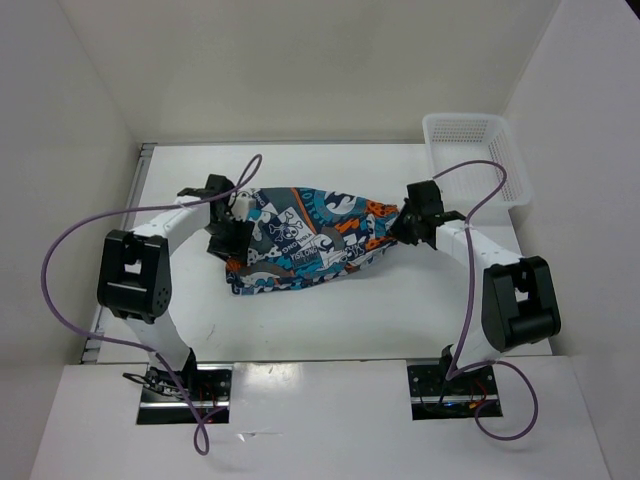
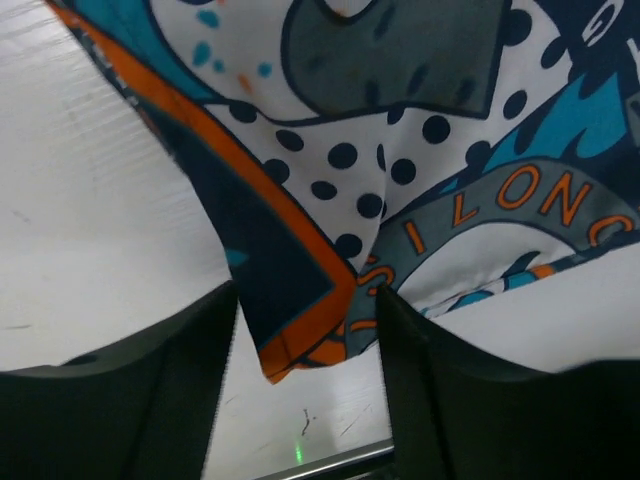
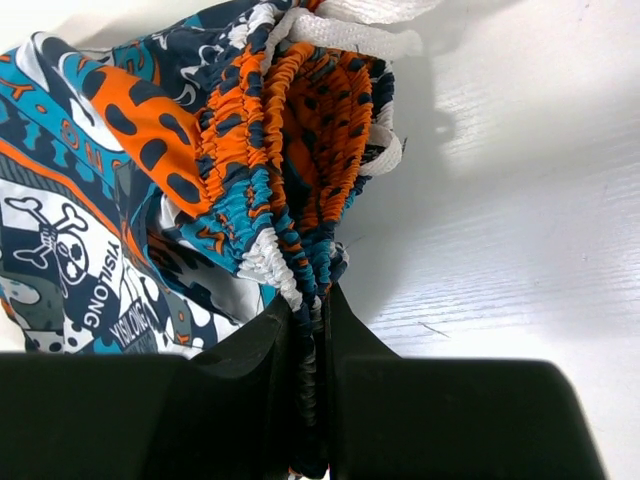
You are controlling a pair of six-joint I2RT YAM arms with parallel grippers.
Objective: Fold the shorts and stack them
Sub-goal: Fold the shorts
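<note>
soft cloth shorts (image 1: pixel 310 240) on a smooth white table (image 1: pixel 300 325)
the shorts' fabric looks thin and matt, its waistband gathered into ribbed elastic; the table shows a faint sheen; the basket (image 1: pixel 462 120) is white plastic mesh; the right gripper (image 3: pixel 310 320) is matt black plastic.

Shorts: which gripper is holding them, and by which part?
The right gripper pinches the shorts by the gathered waistband. The left gripper is open, a hem corner loose between its jaws.
</note>
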